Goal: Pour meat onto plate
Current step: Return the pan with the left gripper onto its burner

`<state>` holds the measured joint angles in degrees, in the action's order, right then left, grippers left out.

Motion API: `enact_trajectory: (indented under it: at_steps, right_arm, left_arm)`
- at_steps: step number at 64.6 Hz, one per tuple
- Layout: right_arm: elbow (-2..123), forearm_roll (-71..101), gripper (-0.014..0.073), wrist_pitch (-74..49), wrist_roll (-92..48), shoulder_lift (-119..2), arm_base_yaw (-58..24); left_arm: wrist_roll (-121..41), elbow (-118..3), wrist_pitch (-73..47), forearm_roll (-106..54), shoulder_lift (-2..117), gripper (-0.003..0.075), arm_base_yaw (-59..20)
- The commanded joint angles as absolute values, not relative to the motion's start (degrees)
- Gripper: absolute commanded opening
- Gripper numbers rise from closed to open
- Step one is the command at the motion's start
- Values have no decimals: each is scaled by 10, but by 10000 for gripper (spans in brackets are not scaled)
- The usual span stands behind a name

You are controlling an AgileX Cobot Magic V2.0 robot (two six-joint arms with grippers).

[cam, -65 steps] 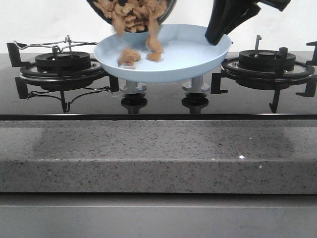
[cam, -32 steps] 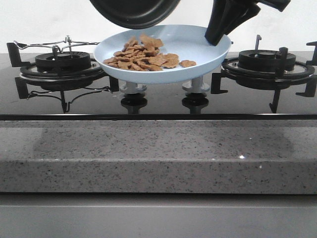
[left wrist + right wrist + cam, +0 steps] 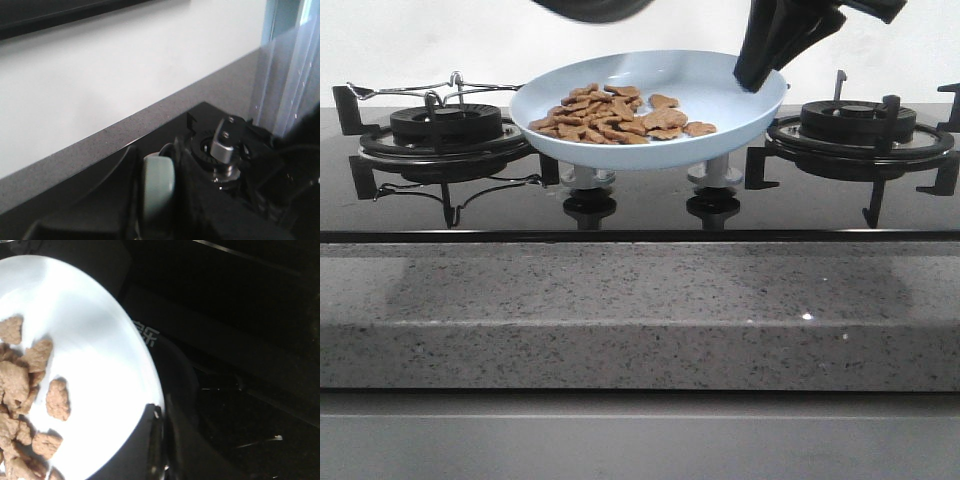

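Meat [image 3: 620, 112] lies heaped on plate [image 3: 740, 105] gripped by right gripper [image 3: 756, 72].

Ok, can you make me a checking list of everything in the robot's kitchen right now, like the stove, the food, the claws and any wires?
Surface: black glass stove top with a burner each side, grey speckled counter edge in front.
Job's things: meat lies heaped on the pale-blue plate, held above the stove. Black pan almost out of view at the top.
Clutter: thin wire rack over the left burner.
Grippers: right gripper clamps the plate's rim; left gripper is shut on a pale handle.
Cables: nothing seen.
Surroundings: white wall behind; stove knobs under the plate.
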<state>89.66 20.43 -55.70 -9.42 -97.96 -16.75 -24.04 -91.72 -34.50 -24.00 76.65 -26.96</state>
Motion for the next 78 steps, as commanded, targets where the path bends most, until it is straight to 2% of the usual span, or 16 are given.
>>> enact_trajectory:
  at_steps: [1, 16, 28, 34, 52, 78]
  right_arm:
    - [911, 221, -69, -536, -97, -948, -165]
    - [911, 221, -69, -536, -97, -948, -165]
    - [911, 221, -69, -536, -97, -948, -165]
    - [911, 221, -69, -536, -97, -948, -165]
    - [911, 221, -69, -536, -97, -948, -165]
    - [911, 221, -69, -536, -97, -948, -165]
  left_arm:
    - [-240, -940, -304, -385, 743, -20, -198]
    - [-310, -874, -375, -713, 750, -20, 40]
    - [-382, -799, -503, -985, 811, -20, 171]
    - [-387, -782, -512, -1069, 854, -20, 193]
    - [-386, -784, -477, -1068, 946, -20, 195]
    - [-385, -784, -463, -1068, 1017, -20, 192]
